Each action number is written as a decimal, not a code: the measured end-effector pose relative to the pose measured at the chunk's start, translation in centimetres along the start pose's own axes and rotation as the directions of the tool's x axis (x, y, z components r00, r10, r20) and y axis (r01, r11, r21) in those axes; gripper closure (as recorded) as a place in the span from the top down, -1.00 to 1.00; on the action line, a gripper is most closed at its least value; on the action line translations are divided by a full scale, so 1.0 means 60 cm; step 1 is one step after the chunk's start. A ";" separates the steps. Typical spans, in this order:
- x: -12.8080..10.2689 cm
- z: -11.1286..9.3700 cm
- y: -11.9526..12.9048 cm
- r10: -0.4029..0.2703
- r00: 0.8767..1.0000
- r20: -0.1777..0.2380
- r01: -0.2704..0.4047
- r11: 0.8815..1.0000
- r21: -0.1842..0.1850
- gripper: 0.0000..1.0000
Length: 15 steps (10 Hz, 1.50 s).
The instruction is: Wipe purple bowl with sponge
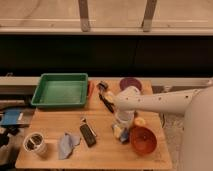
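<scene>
While the arm (160, 101) hangs low beside the orange bowl (143, 141), a swing could knock it; purple bowl (131, 83) sits well behind it, gripper (123, 124) just left, grip state unreadable; apparent sponge (118, 131) may slip.

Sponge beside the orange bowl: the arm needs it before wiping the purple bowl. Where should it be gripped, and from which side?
Take the sponge across its opposite edges, coming straight down from above. It seems to lie flat on the table, and the orange bowl sits close beside it, leaving little room for a sideways approach. The gripper points down, its grip state unreadable.
</scene>
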 end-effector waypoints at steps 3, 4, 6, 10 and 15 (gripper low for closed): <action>-0.018 -0.066 -0.022 0.024 0.996 0.086 -0.027 0.999 0.031 -0.82; -0.027 -0.081 -0.034 0.033 0.994 0.107 -0.037 0.999 0.035 -0.82; -0.053 -0.117 -0.093 0.080 0.985 0.150 -0.086 0.996 0.036 -0.82; -0.102 -0.185 -0.232 0.191 0.960 0.205 -0.198 0.980 0.014 -0.82; -0.106 -0.237 -0.297 0.252 0.932 0.260 -0.259 0.966 -0.008 -0.82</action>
